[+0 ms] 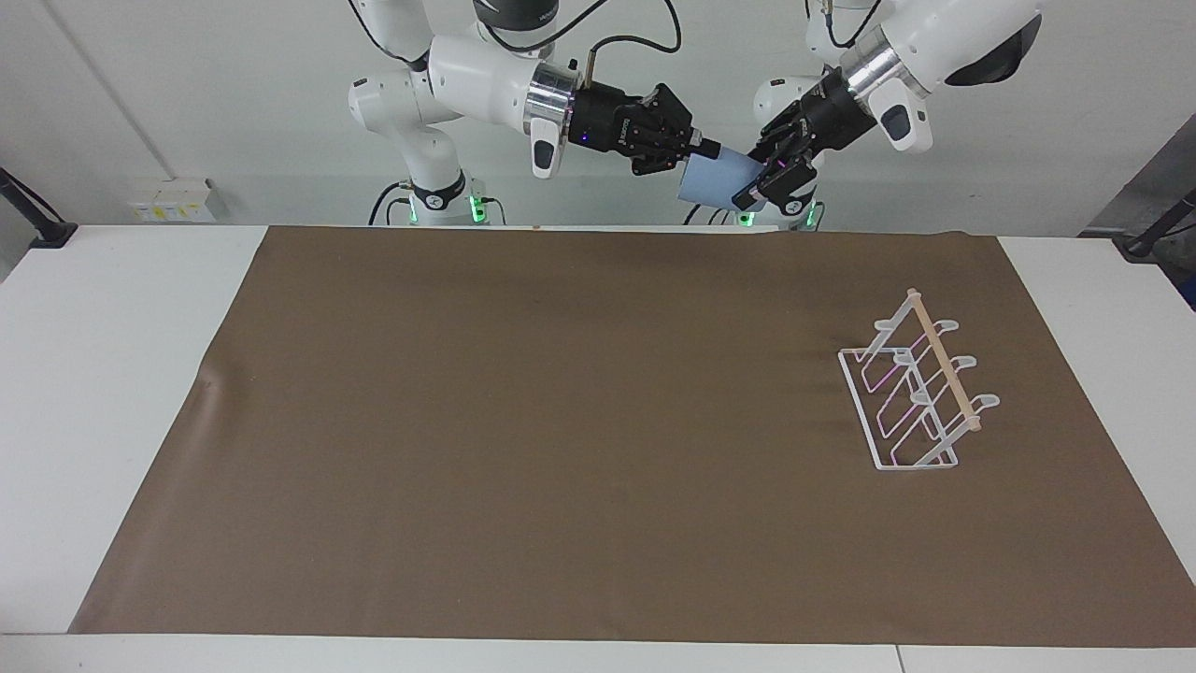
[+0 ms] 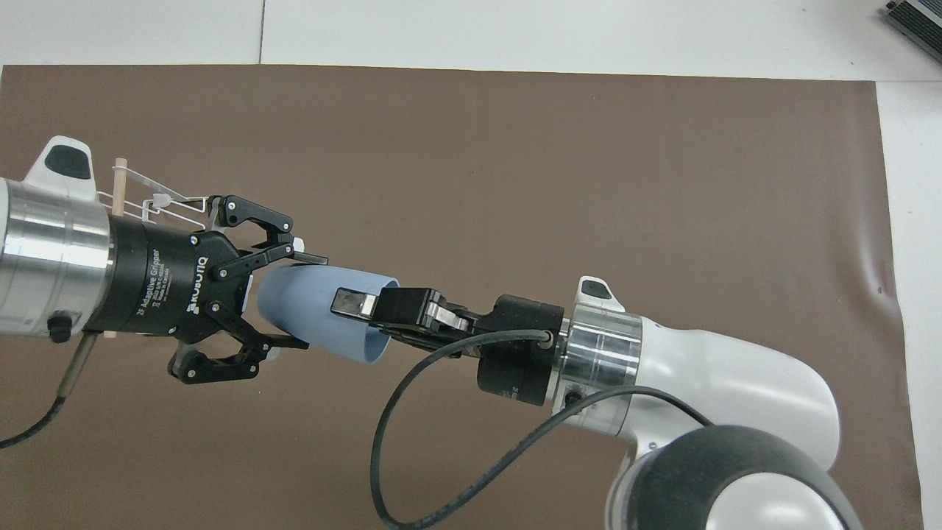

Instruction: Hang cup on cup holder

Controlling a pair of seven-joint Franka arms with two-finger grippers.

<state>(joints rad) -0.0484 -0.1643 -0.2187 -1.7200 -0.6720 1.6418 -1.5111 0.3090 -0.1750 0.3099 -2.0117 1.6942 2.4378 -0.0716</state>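
Tapered matte blue cup [image 2: 316, 316], white wire cup holder [image 1: 914, 393]

below fingers: bare brown mat [image 1: 561, 421] on the desk [image 1: 112, 374], open room
between fingers: cup [image 2: 316, 320] fills the gap between both grippers
under left arm: rack [image 1: 920, 393], the only obstacle on the mat

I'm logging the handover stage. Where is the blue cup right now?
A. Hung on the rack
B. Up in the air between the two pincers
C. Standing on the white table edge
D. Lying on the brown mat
B: the cup is up off the mat, the right pincer clamped on its rim and the left pincer closing around its base, away from the rack.
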